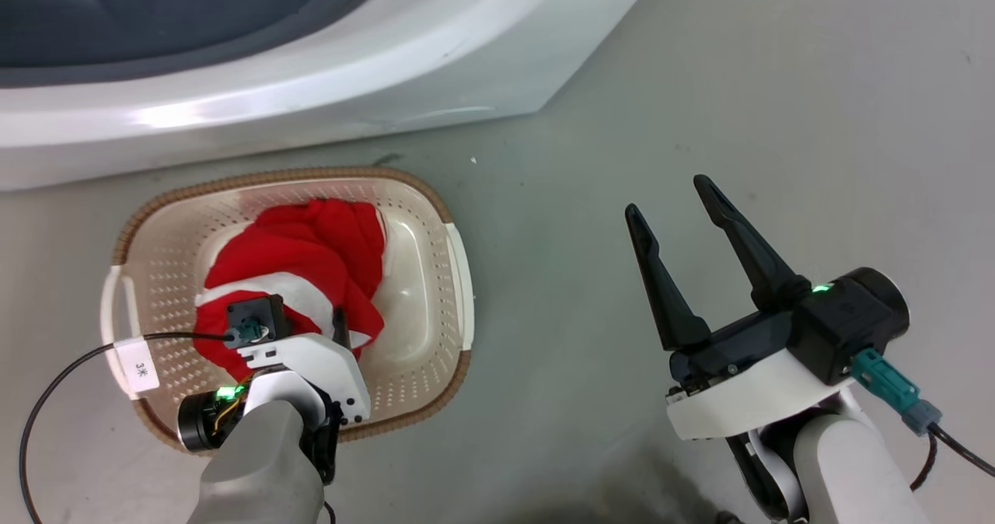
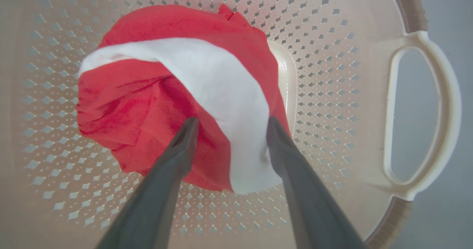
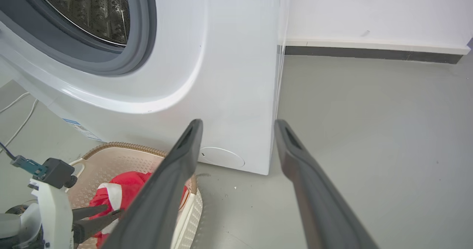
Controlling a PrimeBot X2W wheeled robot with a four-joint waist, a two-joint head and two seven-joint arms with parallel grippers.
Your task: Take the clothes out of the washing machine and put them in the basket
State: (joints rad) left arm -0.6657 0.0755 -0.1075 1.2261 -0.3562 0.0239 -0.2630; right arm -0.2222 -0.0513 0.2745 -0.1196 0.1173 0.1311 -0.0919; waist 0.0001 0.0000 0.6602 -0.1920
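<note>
The clothes (image 1: 311, 244), a red bundle with a broad white stripe, lie inside the cream basket (image 1: 424, 291) on the floor in front of the washing machine (image 1: 311, 96). My left gripper (image 2: 231, 125) points down into the basket, open, and both fingertips hover above the clothes (image 2: 155, 94). One dark finger (image 1: 340, 323) shows beside the bundle. My right gripper (image 1: 668, 197) hangs open and empty over bare floor to the right of the basket. In the right wrist view, the right gripper (image 3: 238, 125) faces the machine's lower corner, with the porthole rim (image 3: 142, 38) and steel drum (image 3: 92, 9) at upper left.
A black cable with a white tag (image 1: 140, 365) loops from my left wrist over the basket's handle (image 1: 113, 314). Grey floor (image 1: 777, 120) stretches to the right. A dark baseboard (image 3: 369, 53) runs along the wall, and white cords (image 3: 18, 112) lie left of the machine.
</note>
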